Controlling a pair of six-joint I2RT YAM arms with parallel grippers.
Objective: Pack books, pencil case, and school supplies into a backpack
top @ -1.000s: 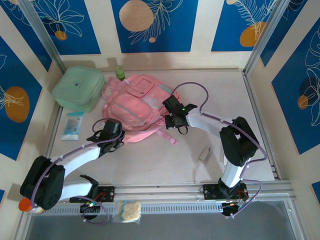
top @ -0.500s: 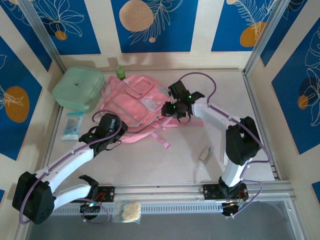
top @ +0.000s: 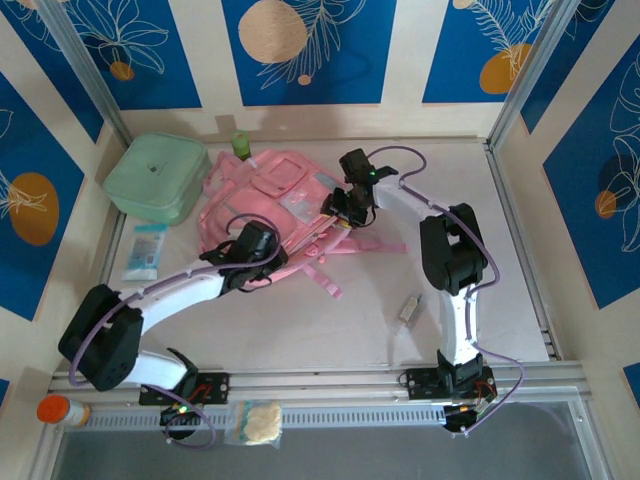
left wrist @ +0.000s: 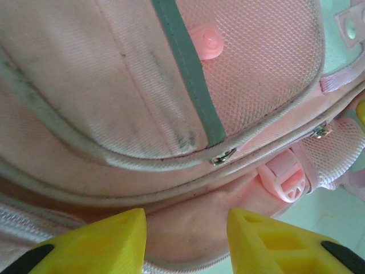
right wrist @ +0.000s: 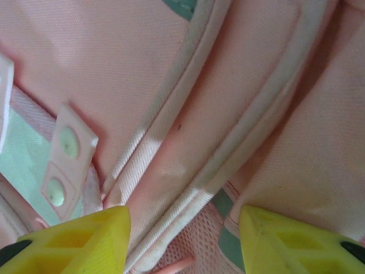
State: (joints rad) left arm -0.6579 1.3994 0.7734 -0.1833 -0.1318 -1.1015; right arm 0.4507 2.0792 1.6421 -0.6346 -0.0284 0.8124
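Note:
The pink backpack (top: 270, 195) lies flat at the back middle of the table, its straps (top: 365, 246) trailing to the right. My left gripper (top: 270, 242) is at its near edge, open, and the left wrist view shows the yellow fingertips (left wrist: 187, 220) apart over the bag's pink seam (left wrist: 114, 85). My right gripper (top: 338, 208) sits on the bag's right side, open (right wrist: 185, 220) above piping and mesh (right wrist: 114, 57). A clear-grey piece (top: 408, 308) lies on the table at the right. A flat white and light-blue packet (top: 146, 250) lies at the left. The books and the pencil case are out of view.
A mint-green lidded box (top: 158, 177) stands at the back left, touching the backpack. A small green bottle (top: 240, 146) is behind the bag. An orange-capped bottle (top: 55, 410) and a clear bag (top: 255, 422) rest by the front rail. Walls close three sides.
My left gripper moved right, up to the backpack's near edge. My right gripper moved back and onto the bag's right side. The backpack shifted and its straps now stretch out to the right.

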